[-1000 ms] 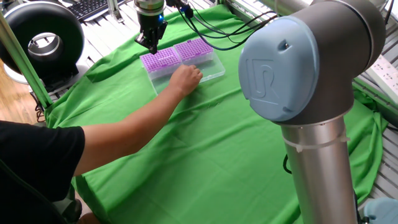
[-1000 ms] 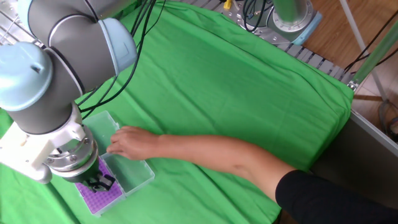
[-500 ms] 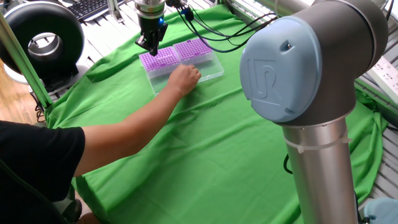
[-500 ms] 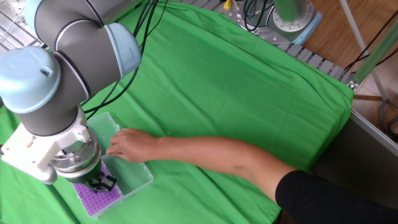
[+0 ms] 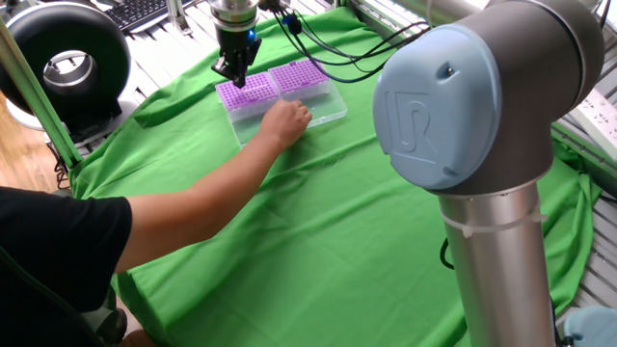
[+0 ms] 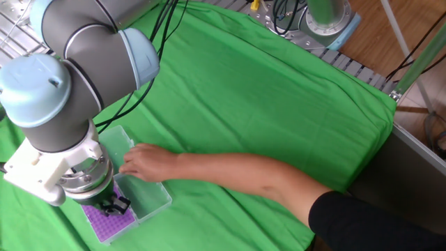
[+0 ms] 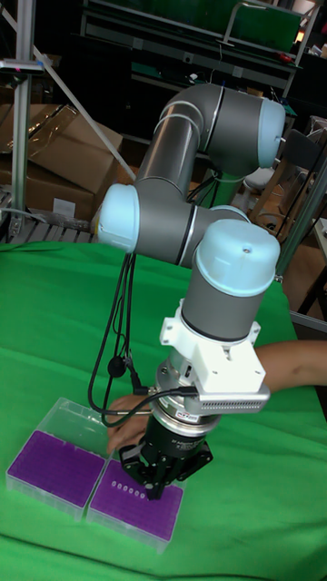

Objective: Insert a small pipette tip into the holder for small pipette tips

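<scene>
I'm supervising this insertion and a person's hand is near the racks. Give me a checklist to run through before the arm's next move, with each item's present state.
1. End effector above the purple tip holder: ok.
2. Small pipette tip held in the end effector: cannot tell, too small to see.
3. Holder steady: ok, the person's hand rests on its clear open lid.
4. Person's hand apart from the end effector: ok for now, though close beside it.
5. Tip aligned over a free hole: cannot tell.
6. Cables hanging free of the holder: ok.

Pipette tip too small to tell in the gripper [image 7: 153, 491]
</scene>
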`<state>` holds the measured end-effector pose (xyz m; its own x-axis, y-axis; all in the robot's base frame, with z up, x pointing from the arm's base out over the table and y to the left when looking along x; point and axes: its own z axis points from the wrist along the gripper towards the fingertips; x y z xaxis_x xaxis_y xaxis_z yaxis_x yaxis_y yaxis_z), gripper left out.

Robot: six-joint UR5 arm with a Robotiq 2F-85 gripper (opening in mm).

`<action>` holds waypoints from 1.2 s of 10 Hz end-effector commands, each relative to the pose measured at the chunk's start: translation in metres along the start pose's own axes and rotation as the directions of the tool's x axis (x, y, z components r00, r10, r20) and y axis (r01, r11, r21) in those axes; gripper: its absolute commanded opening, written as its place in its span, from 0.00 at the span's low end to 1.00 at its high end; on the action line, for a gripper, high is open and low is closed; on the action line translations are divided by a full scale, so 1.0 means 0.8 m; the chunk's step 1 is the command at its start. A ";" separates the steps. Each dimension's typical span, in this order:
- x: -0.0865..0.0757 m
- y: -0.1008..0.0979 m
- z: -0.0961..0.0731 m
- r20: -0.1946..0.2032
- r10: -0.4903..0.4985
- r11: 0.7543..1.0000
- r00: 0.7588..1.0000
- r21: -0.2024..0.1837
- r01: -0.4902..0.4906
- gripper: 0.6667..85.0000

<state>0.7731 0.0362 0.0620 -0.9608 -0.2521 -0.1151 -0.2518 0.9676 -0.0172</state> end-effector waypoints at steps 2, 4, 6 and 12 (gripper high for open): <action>-0.003 -0.001 0.005 0.012 0.002 1.000 1.000 -0.005 -0.002 0.03; -0.004 -0.002 0.010 0.018 -0.007 1.000 1.000 0.001 0.007 0.03; 0.004 0.001 0.011 -0.004 -0.044 0.999 0.999 -0.010 0.044 0.20; 0.023 -0.013 0.002 -0.066 -0.041 0.998 0.997 0.035 0.044 0.29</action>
<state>0.7661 0.0289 0.0534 -0.9483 -0.3063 -0.0829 -0.3037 0.9518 -0.0424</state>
